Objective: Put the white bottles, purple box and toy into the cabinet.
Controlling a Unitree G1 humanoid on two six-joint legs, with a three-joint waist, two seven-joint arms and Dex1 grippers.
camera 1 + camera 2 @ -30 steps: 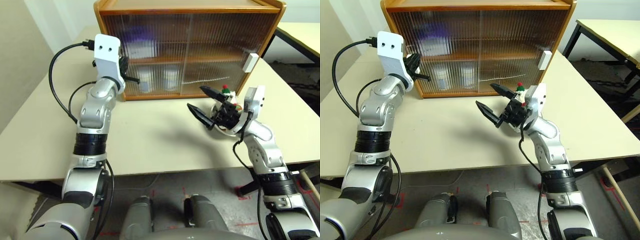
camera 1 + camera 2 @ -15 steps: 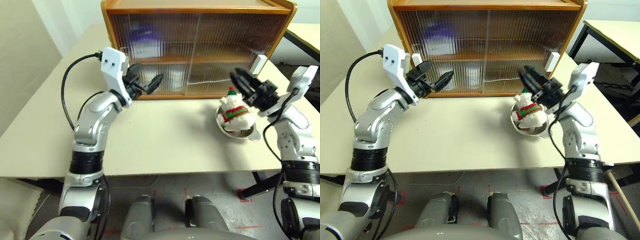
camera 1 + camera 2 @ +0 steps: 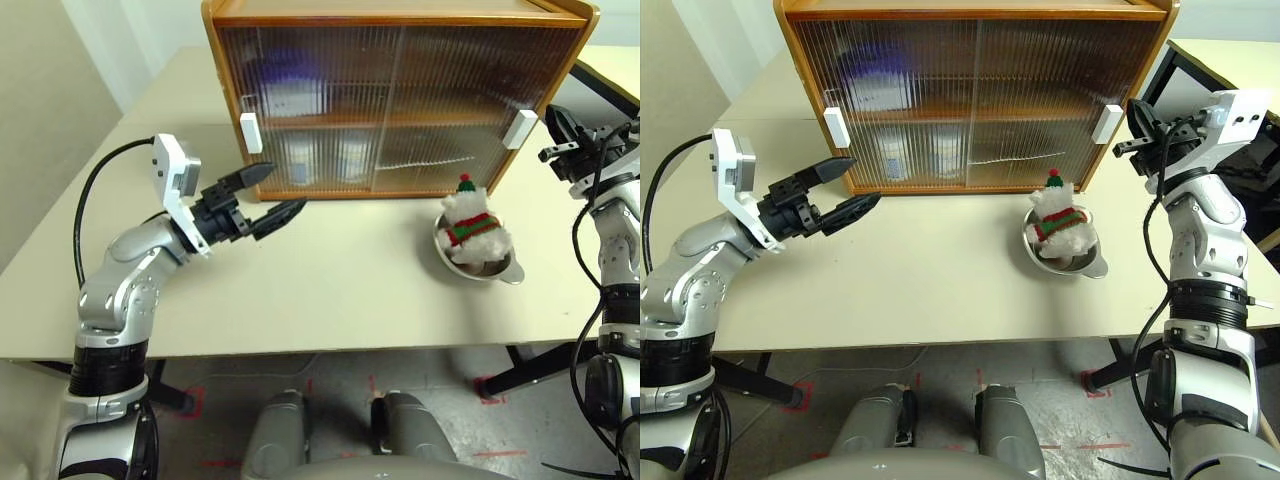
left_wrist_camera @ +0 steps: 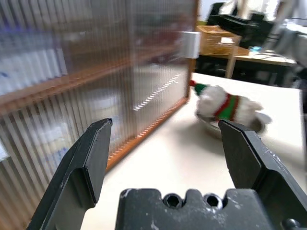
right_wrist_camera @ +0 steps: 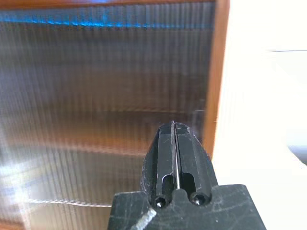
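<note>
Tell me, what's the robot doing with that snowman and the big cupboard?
Nothing is held right now. The fluffy white plush snowman sits in a shallow metal bowl on the table, outside the orange-brown wooden cabinet, whose ribbed doors are shut. The left end effector hangs open near the cabinet's left door; the right end effector is shut beside its right edge.

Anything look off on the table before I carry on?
One thing: the toy sits in a shallow metal bowl on the table, outside the cabinet, whose sliding doors are both shut. The bottles and purple box show dimly behind the ribbed panels. Nothing spilled or tipped.
</note>
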